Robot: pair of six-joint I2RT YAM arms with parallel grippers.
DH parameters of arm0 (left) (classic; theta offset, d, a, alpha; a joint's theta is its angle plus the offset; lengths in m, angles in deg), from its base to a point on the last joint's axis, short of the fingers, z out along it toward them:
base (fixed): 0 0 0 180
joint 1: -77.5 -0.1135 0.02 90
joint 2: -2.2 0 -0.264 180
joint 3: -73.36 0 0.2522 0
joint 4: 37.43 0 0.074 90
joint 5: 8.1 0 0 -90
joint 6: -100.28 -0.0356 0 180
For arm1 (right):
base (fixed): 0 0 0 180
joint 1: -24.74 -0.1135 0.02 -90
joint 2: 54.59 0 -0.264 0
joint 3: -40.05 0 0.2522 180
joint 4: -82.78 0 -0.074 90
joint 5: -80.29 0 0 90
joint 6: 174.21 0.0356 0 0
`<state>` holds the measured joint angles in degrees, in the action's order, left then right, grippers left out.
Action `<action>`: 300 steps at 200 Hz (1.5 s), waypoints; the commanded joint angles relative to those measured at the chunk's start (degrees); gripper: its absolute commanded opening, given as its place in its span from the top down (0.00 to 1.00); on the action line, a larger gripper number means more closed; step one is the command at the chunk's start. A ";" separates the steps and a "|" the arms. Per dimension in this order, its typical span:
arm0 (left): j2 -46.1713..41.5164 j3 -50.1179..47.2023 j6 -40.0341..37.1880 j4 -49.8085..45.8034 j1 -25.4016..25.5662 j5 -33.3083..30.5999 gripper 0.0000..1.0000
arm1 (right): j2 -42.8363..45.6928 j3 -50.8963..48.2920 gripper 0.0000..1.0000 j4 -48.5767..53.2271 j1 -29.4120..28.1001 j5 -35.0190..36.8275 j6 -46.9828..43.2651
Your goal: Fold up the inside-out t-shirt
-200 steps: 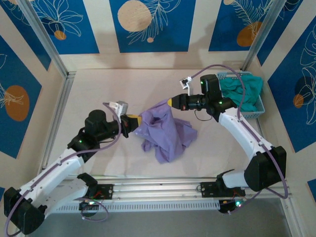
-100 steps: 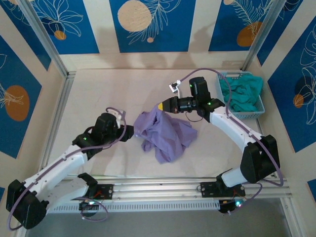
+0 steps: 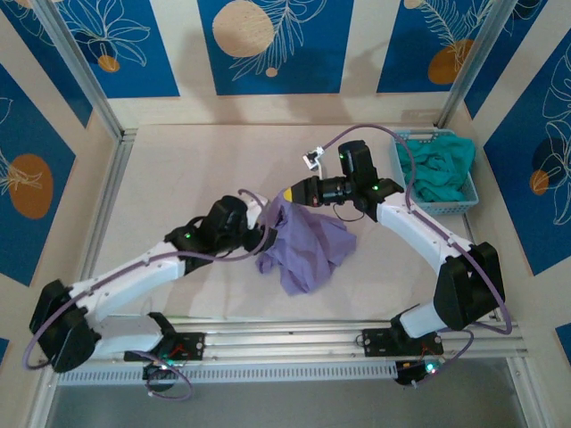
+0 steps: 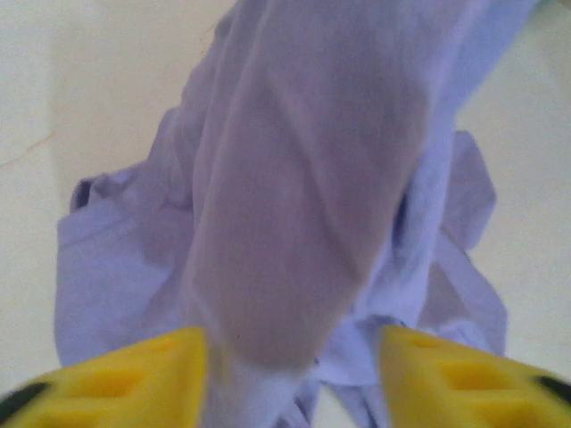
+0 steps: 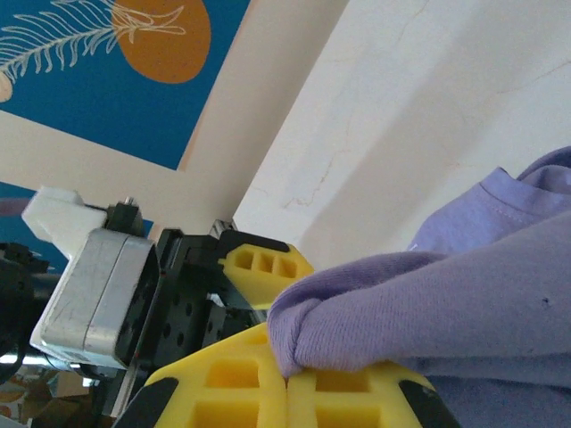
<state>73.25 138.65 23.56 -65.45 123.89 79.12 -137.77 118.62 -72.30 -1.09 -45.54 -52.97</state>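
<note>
Crumpled shirt (image 3: 308,250) in the middle of the table (image 3: 178,169), toward its near edge. The right gripper (image 5: 287,379) is clenched on a raised fold, and the left gripper (image 4: 290,361) is released, straddling the hanging cloth. Next move, likely: close left low on a single layer, then pull apart to spread flat. Avoid doubled layers.

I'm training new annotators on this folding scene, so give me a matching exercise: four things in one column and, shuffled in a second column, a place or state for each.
Things:
1. purple t-shirt
2. teal garment
3. left gripper
4. right gripper

Places or states:
A. lying in the basket
B. open, a finger on each side of hanging cloth
C. shut, pinching a fold of purple cloth
D. bunched on the table, one part held up

Pairs: 1-D, 2-A, 3-B, 4-C.
</note>
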 commanded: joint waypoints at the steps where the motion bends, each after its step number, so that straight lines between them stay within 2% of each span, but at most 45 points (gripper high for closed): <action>1: 4.91 5.62 -4.26 1.16 -0.06 -2.19 0.73 | 0.11 1.96 1.00 5.55 0.16 3.03 -3.96; 10: 5.75 6.98 -3.08 0.23 -0.75 -0.40 0.89 | 0.03 3.25 0.99 8.71 0.16 6.83 -6.30; 20: 5.16 7.31 -0.52 0.87 -2.03 4.81 1.00 | -0.44 4.97 0.95 12.82 0.07 13.61 -8.70; 29: 3.88 6.55 3.47 2.54 -3.68 11.63 1.00 | -0.59 5.93 0.90 15.25 0.11 21.11 -9.86; 47: 0.52 3.01 15.43 9.50 -8.04 25.71 1.00 | 0.45 6.46 0.75 17.63 -0.09 35.62 -11.98; 65: -2.48 -0.84 25.74 17.27 -10.63 32.73 1.00 | 3.86 4.65 0.65 18.24 -0.95 42.23 -13.94; 78: -4.16 -2.05 29.14 18.71 -11.29 34.15 1.00 | 7.97 1.51 0.59 17.39 -2.13 41.65 -15.05; 94: -5.58 -2.70 30.37 18.54 -11.41 34.26 1.00 | 14.01 -4.18 0.54 14.44 -5.01 37.46 -15.45; 119: -6.61 -3.19 31.11 18.74 -11.52 34.51 1.00 | 21.17 -14.06 0.49 6.13 -11.24 32.64 -11.81; 141: -7.21 -3.29 31.32 18.89 -11.52 34.97 1.00 | 20.47 -18.41 0.46 -1.35 -15.64 33.26 -9.57; 165: -7.41 -2.93 30.90 17.97 -11.52 35.07 1.00 | 16.31 -18.54 0.46 -6.22 -16.36 33.75 -9.18; 178: -7.51 -2.79 30.60 17.61 -11.50 35.09 1.00 | 14.06 -17.78 0.51 -8.00 -16.54 33.61 -9.01; 195: -7.98 -2.67 29.98 16.77 -11.61 34.17 1.00 | 12.84 -16.73 0.72 -8.01 -16.64 34.57 -9.43; 204: -8.51 -2.64 29.55 15.83 -11.88 33.12 1.00 | 13.36 -16.42 0.80 -5.55 -16.55 36.69 -10.02; 220: -10.07 -3.29 30.14 15.90 -13.95 33.33 1.00 | 15.05 -15.90 0.86 1.33 -15.32 41.09 -10.41; 245: -12.28 -5.35 33.00 19.94 -17.55 36.68 1.00 | 18.75 -20.24 0.89 3.79 -11.02 38.84 -8.15; 266: -12.24 -5.30 33.04 20.68 -17.83 38.12 1.00 | 20.19 -23.17 0.89 1.41 -10.73 35.74 -7.60; 300: -11.59 -4.69 32.12 20.59 -17.83 39.48 1.00 | 22.00 -23.30 0.76 0.93 -11.22 35.23 -11.36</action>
<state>62.51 133.21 55.86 -48.10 106.93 116.25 -117.12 96.24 -73.44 -12.32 -9.85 -62.02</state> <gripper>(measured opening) 0.044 0.191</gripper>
